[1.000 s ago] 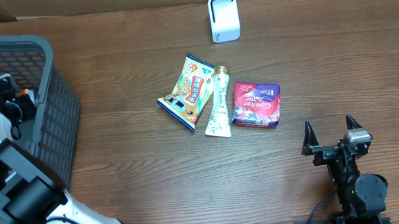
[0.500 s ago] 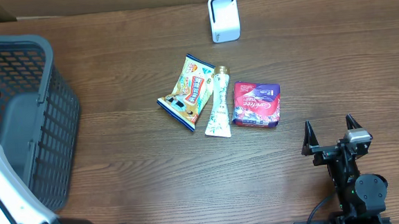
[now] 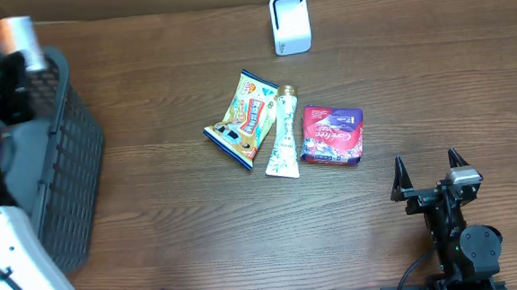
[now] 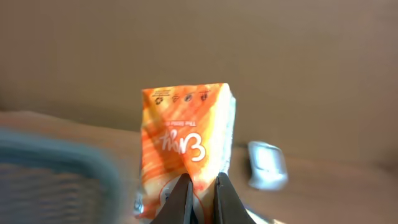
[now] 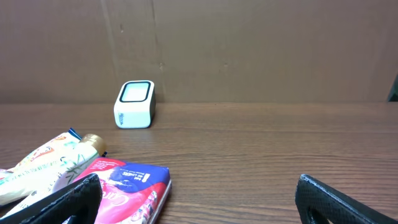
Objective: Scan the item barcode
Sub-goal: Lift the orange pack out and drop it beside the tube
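An orange packet (image 4: 186,130) with white lettering is pinched at its lower edge by my left gripper (image 4: 202,188), which is shut on it. In the overhead view the packet (image 3: 13,34) shows blurred at the far left, above the back rim of the basket. The white scanner (image 3: 290,22) stands at the back middle of the table and appears blurred to the packet's right as the scanner (image 4: 267,165) in the left wrist view. My right gripper (image 3: 431,175) rests open at the front right with nothing between its fingers.
A dark mesh basket (image 3: 70,156) fills the left side. A yellow snack bag (image 3: 246,119), a pale tube (image 3: 284,143) and a red and purple packet (image 3: 332,134) lie together mid-table. The red packet (image 5: 130,183) is just left of my right gripper (image 5: 199,199).
My left arm has swung up and back from inside the basket, bringing the orange packet above the basket's rear rim. The right arm has not moved.
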Robot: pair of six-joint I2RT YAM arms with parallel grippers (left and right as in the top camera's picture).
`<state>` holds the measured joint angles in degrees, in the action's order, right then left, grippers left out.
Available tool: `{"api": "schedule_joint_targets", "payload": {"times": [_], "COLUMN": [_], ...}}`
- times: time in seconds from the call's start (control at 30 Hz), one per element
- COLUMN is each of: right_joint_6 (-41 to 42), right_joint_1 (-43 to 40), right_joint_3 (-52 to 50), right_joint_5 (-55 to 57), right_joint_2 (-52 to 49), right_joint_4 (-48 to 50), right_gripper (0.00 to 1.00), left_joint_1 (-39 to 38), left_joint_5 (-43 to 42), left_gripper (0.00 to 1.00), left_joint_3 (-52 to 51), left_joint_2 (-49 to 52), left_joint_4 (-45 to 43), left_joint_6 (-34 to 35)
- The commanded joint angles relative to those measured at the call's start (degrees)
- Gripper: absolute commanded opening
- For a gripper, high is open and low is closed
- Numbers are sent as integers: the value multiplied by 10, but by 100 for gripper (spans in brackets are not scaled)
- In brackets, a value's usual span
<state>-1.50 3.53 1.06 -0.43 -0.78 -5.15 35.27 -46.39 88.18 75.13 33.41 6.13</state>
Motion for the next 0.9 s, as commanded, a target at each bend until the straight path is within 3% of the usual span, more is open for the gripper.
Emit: {"api": "schedule_joint_targets", "payload": {"times": [0.0, 0.3, 0.43, 0.87], "right_joint_6": [-1, -1, -1, -1], "right_joint_1": [5, 5, 5, 5], "right_joint_3": [-6, -6, -6, -6], "right_joint_5": [4, 4, 4, 4], "right_joint_2": [6, 6, 6, 6], "right_joint_4": [4, 4, 4, 4], "right_gripper": [100, 100, 100, 100], "left_joint_1": [-96, -357, -445, -556], "left_joint_5": [-68, 178, 247, 254], "left_gripper": [4, 4, 4, 4], "left_joint_3": [8, 8, 8, 8], "left_joint_2": [-2, 41, 97, 256], "left_joint_4": [20, 145, 180, 184], "left_joint_6": [28, 22, 20, 31]}}
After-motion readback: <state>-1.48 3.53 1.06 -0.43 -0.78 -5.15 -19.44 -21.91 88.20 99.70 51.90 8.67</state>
